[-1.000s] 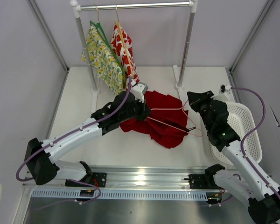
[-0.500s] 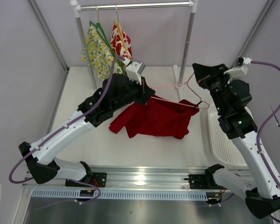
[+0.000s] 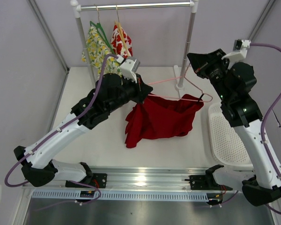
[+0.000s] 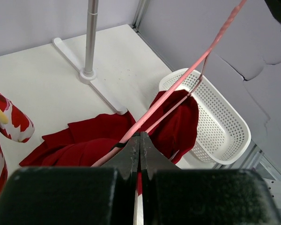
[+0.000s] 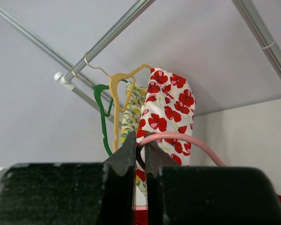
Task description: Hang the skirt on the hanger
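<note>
both arms hold the hanger (image 4: 171, 88) up in the air between them, and the skirt (image 3: 159, 119) hangs from it over the middle of the table (image 3: 79, 98), clear of the surface or nearly so. the left gripper (image 4: 139, 136) has its jaws pressed together on one sloping arm of the wire, right beside where the red cloth bunches up. that grip likely steadies the frame and stops the cloth sliding off that end. the right gripper (image 5: 140, 141) is nipped shut on the curved pink hook, so it carries the top and sets the tilt. holding at two points keeps so thin a wire from spinning under the weight. the skirt drapes unevenly: its left side droops lower than the right, and a fold rides up at the far corner of the hanger near the basket (image 3: 232, 140). whether the waist sits properly over the bar or is only caught on it, i cannot tell. by my reading the skirt is on the hanger and what's left is evening it out. the rail (image 5: 113, 33) with its two hung garments stands behind, just past the hook.
</note>
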`<state>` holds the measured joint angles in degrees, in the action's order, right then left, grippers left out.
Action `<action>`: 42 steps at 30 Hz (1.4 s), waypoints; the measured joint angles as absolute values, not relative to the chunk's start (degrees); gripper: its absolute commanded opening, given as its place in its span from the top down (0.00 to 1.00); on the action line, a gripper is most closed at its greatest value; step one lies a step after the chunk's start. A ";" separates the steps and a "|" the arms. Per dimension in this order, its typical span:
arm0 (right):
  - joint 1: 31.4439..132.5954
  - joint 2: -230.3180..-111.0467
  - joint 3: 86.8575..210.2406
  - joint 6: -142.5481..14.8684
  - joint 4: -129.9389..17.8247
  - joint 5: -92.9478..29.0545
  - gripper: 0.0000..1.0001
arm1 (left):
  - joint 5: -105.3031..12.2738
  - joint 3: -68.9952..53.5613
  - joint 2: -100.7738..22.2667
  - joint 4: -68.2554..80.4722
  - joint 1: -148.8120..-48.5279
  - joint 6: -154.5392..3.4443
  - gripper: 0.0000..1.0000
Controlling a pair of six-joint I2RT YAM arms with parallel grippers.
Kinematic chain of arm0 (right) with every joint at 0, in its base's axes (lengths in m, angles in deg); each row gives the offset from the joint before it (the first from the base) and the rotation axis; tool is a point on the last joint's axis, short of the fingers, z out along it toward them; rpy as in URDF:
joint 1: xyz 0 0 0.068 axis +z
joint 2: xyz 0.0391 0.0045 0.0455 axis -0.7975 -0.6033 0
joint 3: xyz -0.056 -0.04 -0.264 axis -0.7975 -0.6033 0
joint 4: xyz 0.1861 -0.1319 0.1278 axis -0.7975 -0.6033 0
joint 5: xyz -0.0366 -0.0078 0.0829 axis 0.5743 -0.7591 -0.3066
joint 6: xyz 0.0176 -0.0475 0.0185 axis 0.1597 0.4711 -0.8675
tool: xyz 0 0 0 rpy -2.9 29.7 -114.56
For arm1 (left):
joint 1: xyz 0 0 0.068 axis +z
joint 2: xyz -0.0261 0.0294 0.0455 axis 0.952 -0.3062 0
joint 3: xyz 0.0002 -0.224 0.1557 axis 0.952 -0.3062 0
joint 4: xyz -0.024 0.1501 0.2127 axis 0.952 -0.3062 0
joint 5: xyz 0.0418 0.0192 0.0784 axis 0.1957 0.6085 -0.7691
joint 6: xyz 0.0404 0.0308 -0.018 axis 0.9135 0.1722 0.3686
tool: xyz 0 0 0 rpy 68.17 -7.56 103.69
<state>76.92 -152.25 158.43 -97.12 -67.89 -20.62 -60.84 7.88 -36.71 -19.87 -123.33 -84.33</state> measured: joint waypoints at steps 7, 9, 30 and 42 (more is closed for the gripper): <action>78.35 -160.10 168.68 -93.08 -73.83 -24.05 1.00 | -62.11 8.03 -37.23 -21.27 -123.30 -82.21 0.73; 78.35 -161.39 170.25 -92.42 -75.56 -25.17 1.00 | -62.04 7.84 -37.21 -21.51 -123.33 -81.27 0.69; 78.43 -164.52 172.05 -91.42 -73.61 -32.43 1.00 | -56.08 6.81 -33.84 -22.56 -123.30 -72.26 0.47; 77.38 -165.83 173.99 -93.36 -72.04 -39.35 1.00 | -51.53 6.96 -28.25 -22.74 -123.33 -69.71 0.32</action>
<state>77.38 -165.83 173.99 -93.36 -72.04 -39.35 -51.53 6.96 -28.25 -22.74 -123.33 -69.71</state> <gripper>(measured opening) 0.063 0.661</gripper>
